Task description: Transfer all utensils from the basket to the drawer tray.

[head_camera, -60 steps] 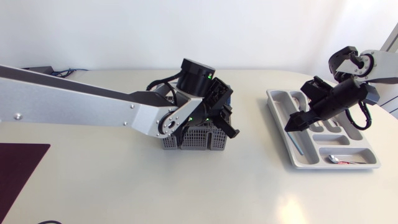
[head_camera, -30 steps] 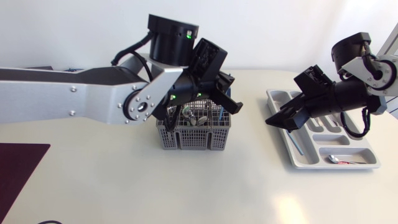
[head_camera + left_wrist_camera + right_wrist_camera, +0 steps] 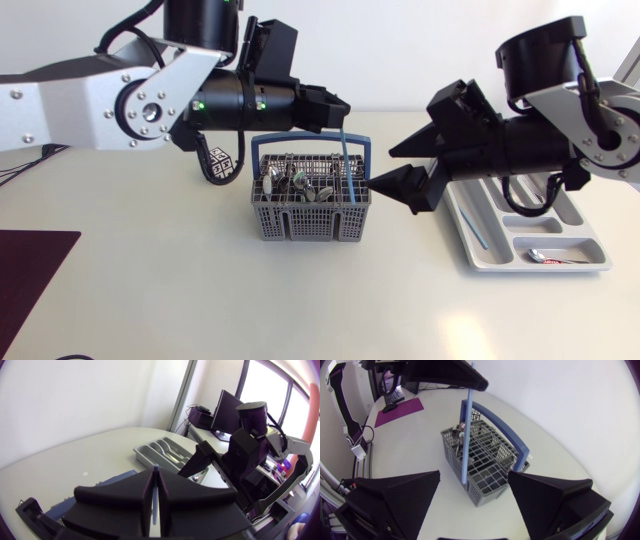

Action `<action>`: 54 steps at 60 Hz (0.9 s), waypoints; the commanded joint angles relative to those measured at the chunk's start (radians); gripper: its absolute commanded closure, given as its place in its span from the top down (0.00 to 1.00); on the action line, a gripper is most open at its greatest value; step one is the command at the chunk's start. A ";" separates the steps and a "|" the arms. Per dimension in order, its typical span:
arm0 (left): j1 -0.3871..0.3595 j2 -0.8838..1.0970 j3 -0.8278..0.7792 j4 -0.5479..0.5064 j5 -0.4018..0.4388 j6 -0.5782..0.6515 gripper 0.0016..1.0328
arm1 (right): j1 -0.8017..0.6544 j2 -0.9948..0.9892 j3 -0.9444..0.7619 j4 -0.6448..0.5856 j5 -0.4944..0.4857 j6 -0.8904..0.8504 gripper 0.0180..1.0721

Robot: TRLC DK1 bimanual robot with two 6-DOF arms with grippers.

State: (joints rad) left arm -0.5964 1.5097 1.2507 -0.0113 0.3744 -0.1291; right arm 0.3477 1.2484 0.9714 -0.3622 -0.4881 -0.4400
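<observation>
A grey wire basket (image 3: 310,205) with a blue handle stands mid-table and holds several metal utensils (image 3: 300,185). My left gripper (image 3: 338,108) hovers above its right end, shut on the top of a thin blue utensil (image 3: 352,170) that hangs straight down over the basket. In the left wrist view the blue utensil (image 3: 155,497) is pinched between the closed fingers. My right gripper (image 3: 392,172) stands open just right of the basket, facing the hanging blue utensil (image 3: 466,435). The grey drawer tray (image 3: 585,240) lies at the right, with a spoon (image 3: 550,257) in its front compartment.
A slim blue utensil (image 3: 474,227) lies in the tray's left long compartment. A dark purple mat (image 3: 30,275) covers the table's front left corner. Open tabletop stretches in front of the basket (image 3: 487,462) and tray.
My left gripper closed on the blue utensil in the basket and lifted it up. My right arm swung left from over the tray to beside the basket, still open.
</observation>
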 commanded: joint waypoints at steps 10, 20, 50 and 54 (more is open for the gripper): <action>0.053 -0.019 0.065 -0.030 0.141 -0.136 0.03 | 0.057 0.108 0.127 0.000 -0.043 0.095 0.76; 0.064 -0.016 0.073 -0.042 0.182 -0.162 0.03 | 0.086 0.141 0.158 -0.003 -0.046 0.118 0.52; 0.099 -0.028 0.104 -0.065 0.225 -0.191 0.42 | 0.103 0.134 0.112 -0.032 -0.089 0.132 0.05; 0.104 -0.036 0.115 -0.067 0.227 -0.193 0.57 | 0.108 0.131 0.095 -0.030 -0.095 0.127 0.05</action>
State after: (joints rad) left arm -0.5041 1.5078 1.3174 -0.0746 0.5816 -0.2928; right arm 0.4408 1.3865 1.1057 -0.3859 -0.5728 -0.3325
